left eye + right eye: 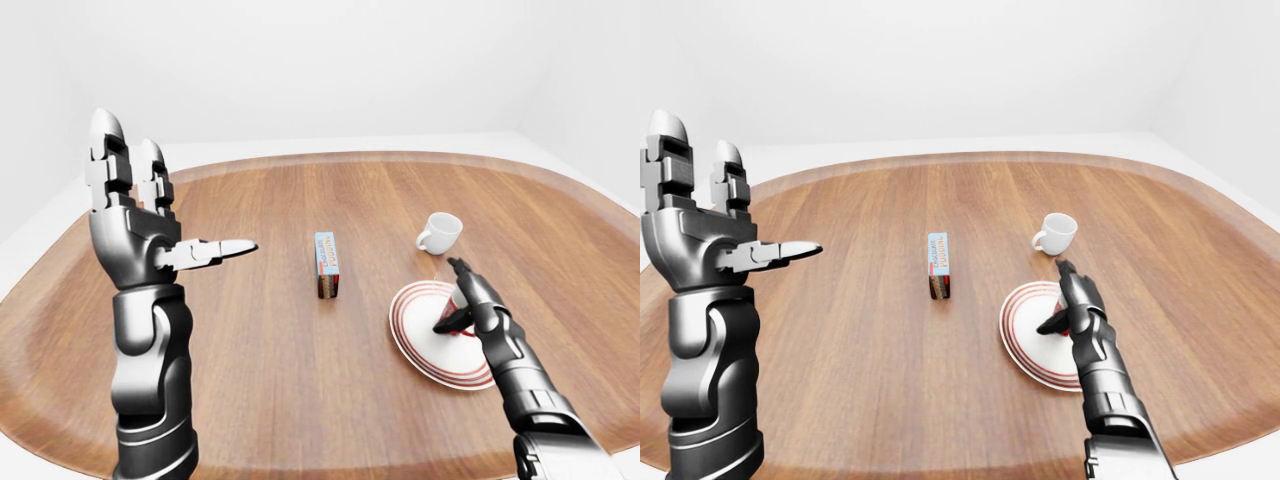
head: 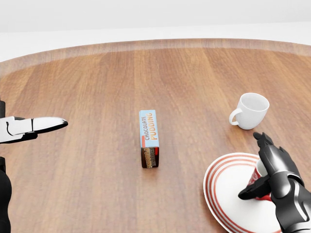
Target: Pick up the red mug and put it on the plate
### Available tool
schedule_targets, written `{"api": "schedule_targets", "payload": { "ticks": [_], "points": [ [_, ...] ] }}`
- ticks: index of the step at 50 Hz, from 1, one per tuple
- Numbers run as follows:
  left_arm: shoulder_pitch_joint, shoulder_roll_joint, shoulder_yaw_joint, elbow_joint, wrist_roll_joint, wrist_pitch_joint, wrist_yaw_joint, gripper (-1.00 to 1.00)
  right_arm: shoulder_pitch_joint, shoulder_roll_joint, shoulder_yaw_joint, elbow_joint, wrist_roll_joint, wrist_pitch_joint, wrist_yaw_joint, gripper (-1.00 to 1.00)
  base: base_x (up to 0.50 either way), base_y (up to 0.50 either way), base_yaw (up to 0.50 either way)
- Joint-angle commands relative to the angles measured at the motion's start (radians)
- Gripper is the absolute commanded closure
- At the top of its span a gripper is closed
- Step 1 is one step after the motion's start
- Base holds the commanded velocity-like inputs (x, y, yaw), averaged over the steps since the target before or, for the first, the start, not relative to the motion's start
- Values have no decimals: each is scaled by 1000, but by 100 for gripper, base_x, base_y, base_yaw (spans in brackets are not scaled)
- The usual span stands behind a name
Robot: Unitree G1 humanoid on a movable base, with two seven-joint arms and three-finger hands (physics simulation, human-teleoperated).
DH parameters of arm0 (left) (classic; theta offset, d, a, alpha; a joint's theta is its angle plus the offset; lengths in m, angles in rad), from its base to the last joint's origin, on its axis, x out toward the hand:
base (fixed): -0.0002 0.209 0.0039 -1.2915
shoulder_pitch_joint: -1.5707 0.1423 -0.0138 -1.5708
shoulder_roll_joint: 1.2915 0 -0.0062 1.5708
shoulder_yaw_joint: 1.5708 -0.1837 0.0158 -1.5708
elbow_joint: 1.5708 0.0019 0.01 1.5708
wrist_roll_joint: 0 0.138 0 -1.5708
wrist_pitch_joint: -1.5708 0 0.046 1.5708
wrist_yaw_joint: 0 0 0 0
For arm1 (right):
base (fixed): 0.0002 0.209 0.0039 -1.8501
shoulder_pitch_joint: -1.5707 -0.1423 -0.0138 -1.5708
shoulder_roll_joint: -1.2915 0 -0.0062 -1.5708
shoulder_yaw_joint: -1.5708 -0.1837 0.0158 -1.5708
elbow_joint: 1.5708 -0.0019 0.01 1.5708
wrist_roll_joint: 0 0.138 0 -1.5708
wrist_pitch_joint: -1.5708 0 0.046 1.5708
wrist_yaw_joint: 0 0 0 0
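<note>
The red mug stands on the right part of the white plate with red rings, low on the right of the head view. Only a sliver of the mug shows behind my right hand, which wraps it: the fingers pass over its far side and the thumb presses its left side. In the left-eye view the mug and the plate sit at the lower right. My left hand is raised at the left, open and empty, far from the mug.
A white mug stands just above the plate in the head view. A chocolate pudding box lies on the middle of the rectangular wooden table. The table's far edge runs along the top.
</note>
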Motion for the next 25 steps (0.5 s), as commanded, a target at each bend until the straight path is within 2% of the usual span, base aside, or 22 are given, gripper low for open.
{"api": "schedule_targets", "payload": {
  "ticks": [1,11,18,25],
  "points": [
    [-5,2,2,11,2,0,2,-100,40,11,-8,-101,-1,0,35,-100,0,0,0],
    [-8,2,-2,17,5,0,3,-100,176,58,-29,-436,-71,0,186,-100,0,0,0],
    [1,-3,-4,7,5,0,-4,-100,160,43,-52,-525,-133,0,247,-100,0,0,0],
    [3,-3,-5,10,7,0,-6,-100,136,43,-66,-712,-231,0,379,-100,0,0,0]
  ]
}}
